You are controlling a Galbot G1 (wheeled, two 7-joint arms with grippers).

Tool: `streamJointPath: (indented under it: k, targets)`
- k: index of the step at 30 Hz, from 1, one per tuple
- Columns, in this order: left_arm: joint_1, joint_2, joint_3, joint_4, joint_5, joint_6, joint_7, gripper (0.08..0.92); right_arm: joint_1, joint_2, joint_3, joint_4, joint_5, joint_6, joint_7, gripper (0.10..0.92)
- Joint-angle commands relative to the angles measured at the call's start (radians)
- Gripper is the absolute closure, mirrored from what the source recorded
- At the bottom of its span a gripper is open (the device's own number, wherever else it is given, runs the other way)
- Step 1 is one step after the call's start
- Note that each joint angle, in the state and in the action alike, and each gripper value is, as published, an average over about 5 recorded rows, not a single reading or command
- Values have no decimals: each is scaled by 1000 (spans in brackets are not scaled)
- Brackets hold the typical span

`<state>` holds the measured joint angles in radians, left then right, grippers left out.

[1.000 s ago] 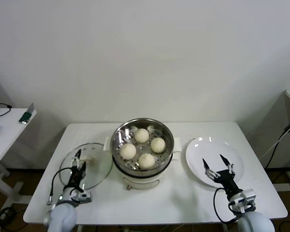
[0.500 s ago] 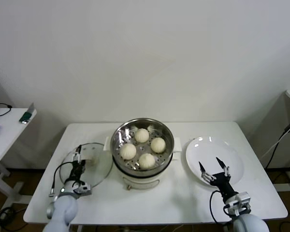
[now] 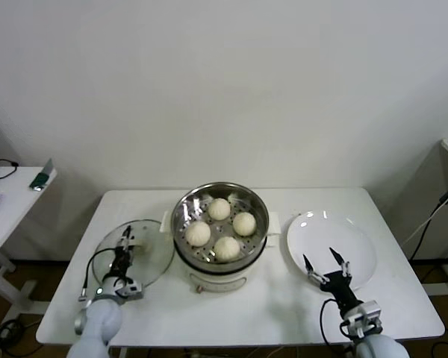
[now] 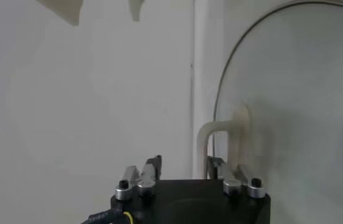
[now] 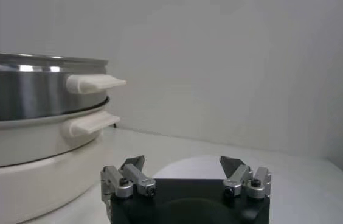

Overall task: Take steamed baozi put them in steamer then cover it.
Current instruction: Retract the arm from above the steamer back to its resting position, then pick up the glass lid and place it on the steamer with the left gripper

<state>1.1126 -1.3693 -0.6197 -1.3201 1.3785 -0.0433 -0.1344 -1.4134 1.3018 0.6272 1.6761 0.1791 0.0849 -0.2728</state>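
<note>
The left gripper (image 4: pixel 183 167) sits at the white handle (image 4: pixel 220 143) of the glass lid (image 4: pixel 299 91) on the desk (image 4: pixel 86 103).

My two arms, as they looked

My black two-fingered left gripper (image 3: pixel 124 250) and its twin right gripper (image 3: pixel 326 265) each sat on a black block with silver knuckle joints and dark screws. Rounded pale grey-white wrist housings followed, with thin black cables looping beside them, and a yellow wire showed by the left one.
</note>
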Motion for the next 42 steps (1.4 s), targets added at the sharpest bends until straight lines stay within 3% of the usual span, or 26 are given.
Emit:
streamJointPath:
  k: [1, 11, 14, 23, 32, 42]
  targets:
    - [-10, 2, 1, 29, -2, -8, 8, 532, 1, 11, 2, -5, -13, 7, -4, 203]
    - [25, 21, -5, -49, -56, -8, 15, 816, 11, 14, 7, -16, -17, 12, -7, 203]
    - [55, 37, -6, -114, -90, 2, 21, 847, 17, 14, 9, -22, -17, 14, -7, 203]
    - [209, 110, -39, -400, -174, 83, 26, 848, 39, 2, 16, -37, -15, 16, -7, 203]
    - [363, 219, -55, -692, -177, 334, 38, 848, 79, -27, 16, -66, -12, 14, -5, 203]
    - [334, 438, 106, -817, -310, 563, 38, 848, 140, -75, -22, -107, -11, 10, 3, 203]
